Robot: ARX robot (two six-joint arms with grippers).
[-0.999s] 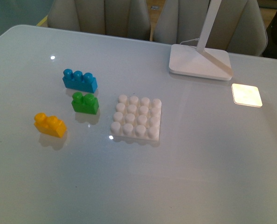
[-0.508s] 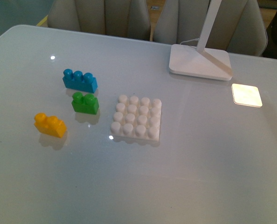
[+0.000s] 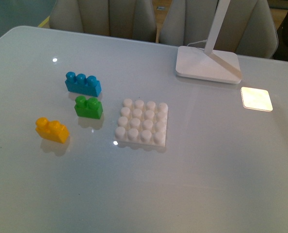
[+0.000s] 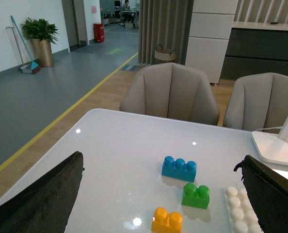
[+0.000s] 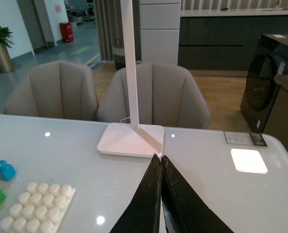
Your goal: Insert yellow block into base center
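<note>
Left gripper (image 4: pixel 161 161) shows its two dark, rough-surfaced fingers (image 4: pixel 42 201) spread wide apart, with nothing between them. The right gripper (image 5: pixel 159 158) has its black tapered fingers pressed together into a narrow point, empty. Neither arm appears in the front view.

Compared with half a second and a second ago, nothing on the table has shifted: every brick and the plate lie exactly as they did.

The yellow block (image 3: pixel 52 129), glossy orange-yellow plastic with two round studs, sits alone at the left of the front frame, well apart from the base (image 3: pixel 142 123). The base is a flat square white plate with a four-by-four grid of round studs, lying near the frame's centre with no brick on it. Between them, slightly higher in the frame, stand the green two-stud brick (image 3: pixel 88 107) and, above it, the blue three-stud brick (image 3: pixel 83 83). The table (image 3: pixel 207 170) is smooth, pale and reflective. A white lamp foot (image 3: pixel 208 64) rests at upper right.
</note>
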